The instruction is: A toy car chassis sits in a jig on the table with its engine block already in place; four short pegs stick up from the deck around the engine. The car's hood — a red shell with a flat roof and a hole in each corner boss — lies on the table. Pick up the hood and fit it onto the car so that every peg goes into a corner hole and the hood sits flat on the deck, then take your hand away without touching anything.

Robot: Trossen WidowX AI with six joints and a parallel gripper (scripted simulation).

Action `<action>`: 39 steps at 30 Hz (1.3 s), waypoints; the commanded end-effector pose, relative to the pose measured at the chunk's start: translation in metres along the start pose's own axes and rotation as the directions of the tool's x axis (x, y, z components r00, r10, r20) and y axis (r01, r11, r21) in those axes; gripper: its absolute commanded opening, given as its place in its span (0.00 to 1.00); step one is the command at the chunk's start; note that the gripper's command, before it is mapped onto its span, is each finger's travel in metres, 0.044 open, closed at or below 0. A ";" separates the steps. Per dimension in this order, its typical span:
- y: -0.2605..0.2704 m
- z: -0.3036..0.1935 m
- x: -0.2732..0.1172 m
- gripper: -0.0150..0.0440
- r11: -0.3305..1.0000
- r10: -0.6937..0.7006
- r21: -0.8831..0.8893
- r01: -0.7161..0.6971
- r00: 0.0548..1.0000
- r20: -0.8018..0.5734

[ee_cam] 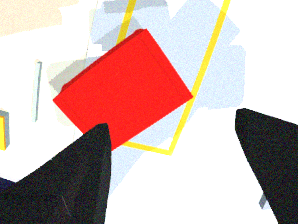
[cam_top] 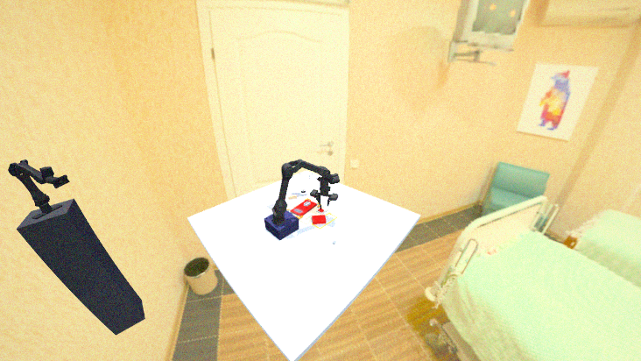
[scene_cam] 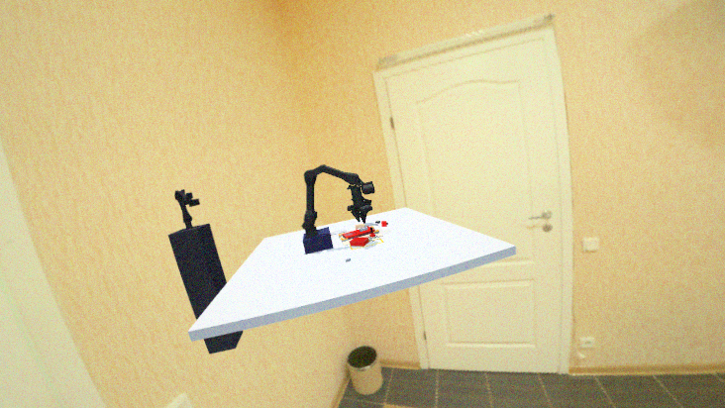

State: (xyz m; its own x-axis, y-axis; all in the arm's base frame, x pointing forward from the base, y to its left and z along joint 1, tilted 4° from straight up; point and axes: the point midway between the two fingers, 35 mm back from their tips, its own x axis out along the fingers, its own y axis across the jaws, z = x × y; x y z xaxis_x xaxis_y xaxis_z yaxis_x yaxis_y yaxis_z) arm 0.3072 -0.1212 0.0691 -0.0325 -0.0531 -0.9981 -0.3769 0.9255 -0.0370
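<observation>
Hood [cam_top: 319, 219] [scene_cam: 359, 242] [ee_cam: 123, 90] on table [cam_top: 291, 286] [scene_cam: 324, 283] [ee_cam: 210, 190], beside chassis [cam_top: 303, 208] [scene_cam: 358, 233]; pincer [cam_top: 323, 205] [scene_cam: 362, 222] [ee_cam: 173, 125] above, spread moderately wide, gripping nothing.

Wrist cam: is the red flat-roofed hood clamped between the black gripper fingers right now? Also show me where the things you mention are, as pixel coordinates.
No; the black gripper [cam_top: 323, 207] [scene_cam: 362, 222] [ee_cam: 173, 125] stands open, and the red flat-roofed hood [cam_top: 319, 219] [scene_cam: 359, 242] [ee_cam: 122, 90] lies over the yellow outline.

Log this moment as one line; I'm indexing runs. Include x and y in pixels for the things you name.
gripper [cam_top: 323, 207] [scene_cam: 362, 222] [ee_cam: 173, 125]: open, above table | hood [cam_top: 319, 219] [scene_cam: 359, 242] [ee_cam: 122, 90]: on table, off chassis [cam_top: 303, 208] [scene_cam: 358, 233] | hood not fitted
</observation>
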 end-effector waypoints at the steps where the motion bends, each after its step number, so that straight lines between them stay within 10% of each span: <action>1: 0.008 -0.007 0.014 0.88 0.933 -0.005 0.361 0.003 1.000 0.004; 12: 0.031 -0.025 0.045 1.00 0.504 0.001 0.864 0.001 1.000 -0.002; 39: 0.030 -0.024 0.053 1.00 0.497 0.001 0.868 0.001 1.000 -0.002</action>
State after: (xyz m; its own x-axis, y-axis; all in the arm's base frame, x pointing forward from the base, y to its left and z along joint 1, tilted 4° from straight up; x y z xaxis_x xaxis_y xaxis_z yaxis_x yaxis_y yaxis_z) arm 0.2725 -0.1047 0.0200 -0.0301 -0.0541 -0.9981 0.6112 0.7891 -0.0612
